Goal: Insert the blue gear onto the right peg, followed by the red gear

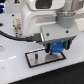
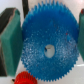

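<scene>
Blue plastic fills the wrist view: the blue gear [image 2: 48,44] sits clamped between the 2 green pads [image 2: 10,42] of the pincer [image 1: 56,48], its centre hole facing the camera. In the exterior view it hangs just above the grey plate [image 1: 37,59] on the white worktop [image 1: 15,75]. I can make out a peg left of the gear, but hole-to-peg alignment stays unclear. The red gear [image 2: 24,79] peeks in at the edge.

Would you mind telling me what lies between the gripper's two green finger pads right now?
The blue gear fills the gap between the gripper's green pads, seen plainly in the wrist view. The red gear sits outside that gap, beyond the blue gear's rim.
</scene>
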You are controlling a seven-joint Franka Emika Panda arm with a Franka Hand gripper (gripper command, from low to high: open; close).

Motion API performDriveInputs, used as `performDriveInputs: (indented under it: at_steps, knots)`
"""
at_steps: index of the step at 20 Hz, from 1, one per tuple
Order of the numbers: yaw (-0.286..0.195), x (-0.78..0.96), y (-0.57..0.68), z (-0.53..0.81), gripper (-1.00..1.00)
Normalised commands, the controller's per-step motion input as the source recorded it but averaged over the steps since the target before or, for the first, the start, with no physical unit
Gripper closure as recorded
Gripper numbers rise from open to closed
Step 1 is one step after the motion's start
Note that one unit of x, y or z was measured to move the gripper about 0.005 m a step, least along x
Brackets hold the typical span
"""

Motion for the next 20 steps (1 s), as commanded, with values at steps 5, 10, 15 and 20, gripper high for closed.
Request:
performDriveInputs:
  at_steps: [5, 10, 15, 20]
  knots:
    - [0.000, 0.21, -0.26, 0.29, 1.00]
    - [0.000, 0.11, -0.28, -0.04, 1.00]
    - [0.000, 0.07, -0.12, -0.10, 1.00]
    - [0.000, 0.13, -0.03, -0.04, 1.00]
